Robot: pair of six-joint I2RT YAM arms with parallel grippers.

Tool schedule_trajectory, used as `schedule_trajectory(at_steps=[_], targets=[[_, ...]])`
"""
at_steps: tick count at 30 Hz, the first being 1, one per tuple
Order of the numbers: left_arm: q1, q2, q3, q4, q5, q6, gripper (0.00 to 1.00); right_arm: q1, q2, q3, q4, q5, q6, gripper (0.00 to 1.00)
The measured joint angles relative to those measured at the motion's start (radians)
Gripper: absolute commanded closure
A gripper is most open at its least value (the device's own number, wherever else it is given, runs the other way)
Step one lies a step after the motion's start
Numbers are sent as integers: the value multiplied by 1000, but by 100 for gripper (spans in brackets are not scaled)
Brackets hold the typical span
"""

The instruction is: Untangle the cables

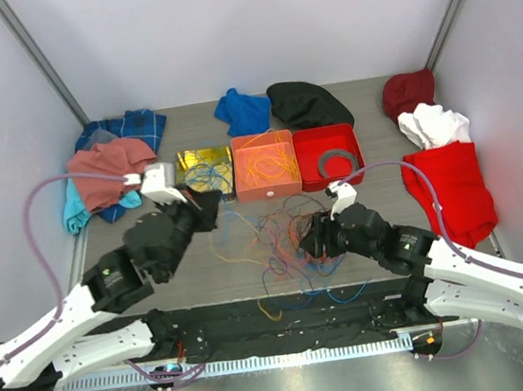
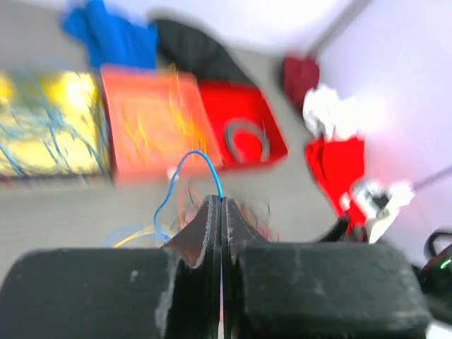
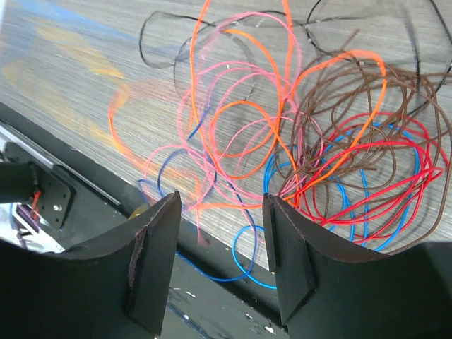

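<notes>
Pinching a blue cable (image 2: 198, 152): the left gripper (image 2: 221, 212) has its jaws pressed together on the strand. It arcs up out of the fingertips and drops toward 8 o'clock in the left wrist view. That view is blurred, so can't tell where the strand ends.

Top view: the cables (image 1: 281, 241) lie in a loose tangle mid-table (image 1: 204, 271), at 6 o'clock of the orange tray (image 1: 265, 164). The left gripper (image 1: 208, 210) is at 10 o'clock of the tangle and the right gripper (image 1: 312, 237) is at its 3 o'clock edge. Orange strands lie in the orange tray and blue ones in the yellow tray (image 1: 203, 169) at its 9 o'clock. The red tray (image 1: 326, 140) at its 3 o'clock holds a grey coiled ring (image 1: 338, 160).

Right wrist view: the right gripper (image 3: 220, 219) has its jaws apart, gripping nothing. Orange, pink, brown, red, blue and black loops of the cables (image 3: 318, 141) overlap at its 12 to 2 o'clock. Pink and blue strands show through the gap; can't tell if the fingers (image 3: 152, 261) touch any.
</notes>
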Motion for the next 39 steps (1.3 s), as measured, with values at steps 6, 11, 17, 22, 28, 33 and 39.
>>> schedule_trajectory(at_steps=[6, 11, 17, 22, 28, 33, 39], targets=[[0, 28, 239, -23, -98, 222, 100, 0, -64, 0, 0, 19, 0, 43], [0, 156, 465, 6, -109, 379, 100, 0, -87, 0, -10, 24, 0, 43], [0, 295, 657, 33, -110, 522, 100, 0, -145, 0, -33, 37, 0, 43], [4, 335, 669, 34, -137, 583, 100, 0, -181, 0, -60, 51, -1, 43], [137, 368, 629, 1, -78, 532, 100, 0, -220, 0, -93, 76, -8, 42], [347, 397, 525, -30, 52, 418, 100, 0, -238, 2, -129, 102, -21, 42], [457, 471, 494, -44, 166, 349, 100, 0, -240, 7, -148, 126, -43, 42]])
